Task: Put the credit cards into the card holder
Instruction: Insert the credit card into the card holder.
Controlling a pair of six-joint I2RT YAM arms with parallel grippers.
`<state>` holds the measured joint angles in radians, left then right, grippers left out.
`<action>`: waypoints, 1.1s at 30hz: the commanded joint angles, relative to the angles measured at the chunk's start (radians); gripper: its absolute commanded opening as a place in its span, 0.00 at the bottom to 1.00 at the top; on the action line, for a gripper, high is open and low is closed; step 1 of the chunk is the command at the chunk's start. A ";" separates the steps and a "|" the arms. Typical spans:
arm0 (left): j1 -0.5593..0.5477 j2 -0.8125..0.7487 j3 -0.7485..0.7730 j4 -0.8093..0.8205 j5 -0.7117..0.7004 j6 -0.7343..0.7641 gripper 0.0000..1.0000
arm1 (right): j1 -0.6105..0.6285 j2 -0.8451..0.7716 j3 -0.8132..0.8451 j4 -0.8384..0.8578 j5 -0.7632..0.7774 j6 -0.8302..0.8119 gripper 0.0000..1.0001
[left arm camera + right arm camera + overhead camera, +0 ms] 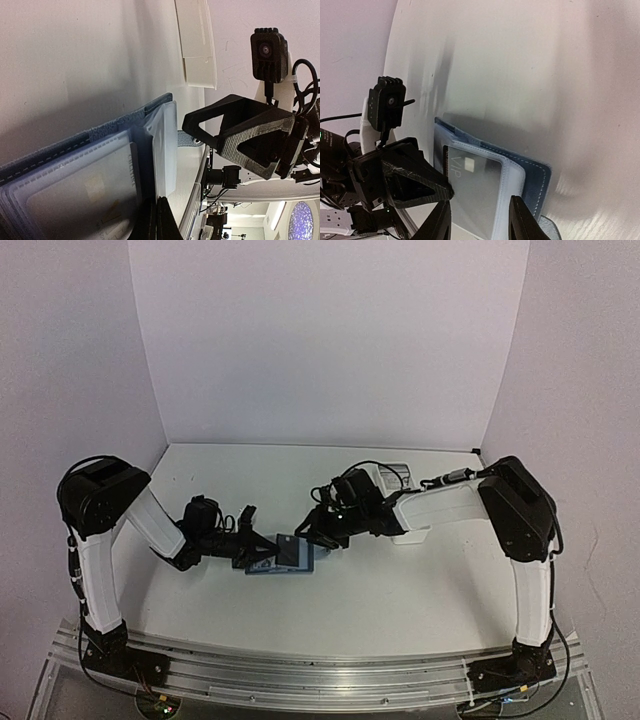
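Left hand: fingers pressed nearly together on the edge of a clear pocket page near the middle of the holder, pinning it open on the counter. The contact itself is cut off at the bottom of my left wrist view, so I judge the clamp from the finger gap alone.

Right hand: fingers apart, gripping nothing, poised just over the holder's right side with a clear pocket page showing between them.

The holder lies open at mid-counter, between my two hands. One card, marked VIP and carrying a chip, sits inside the clear pocket and looks fully seated.

Step, as I judge it: one card is in and the right hand is free. The next move calls for closing the right hand at the holder, then opening the left.

Hidden: the tray at far right is mostly behind my right arm, so I cannot tell whether cards lie in it. I see no loose card on the counter. The pages overlap, so I cannot count the filled pockets.
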<state>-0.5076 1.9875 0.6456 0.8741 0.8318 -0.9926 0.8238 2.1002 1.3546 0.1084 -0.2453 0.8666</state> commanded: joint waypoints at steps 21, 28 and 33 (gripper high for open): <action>-0.001 0.037 -0.009 0.119 0.022 -0.019 0.00 | 0.012 0.100 -0.090 0.235 -0.160 0.141 0.40; -0.012 0.045 -0.014 0.143 0.025 -0.015 0.00 | 0.012 0.136 -0.113 0.382 -0.217 0.213 0.40; -0.019 0.050 -0.008 0.127 0.017 -0.008 0.00 | 0.012 0.146 -0.100 0.427 -0.261 0.223 0.24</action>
<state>-0.5114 2.0335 0.6331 0.9360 0.8343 -1.0033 0.8299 2.2244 1.2556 0.4550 -0.4420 1.0565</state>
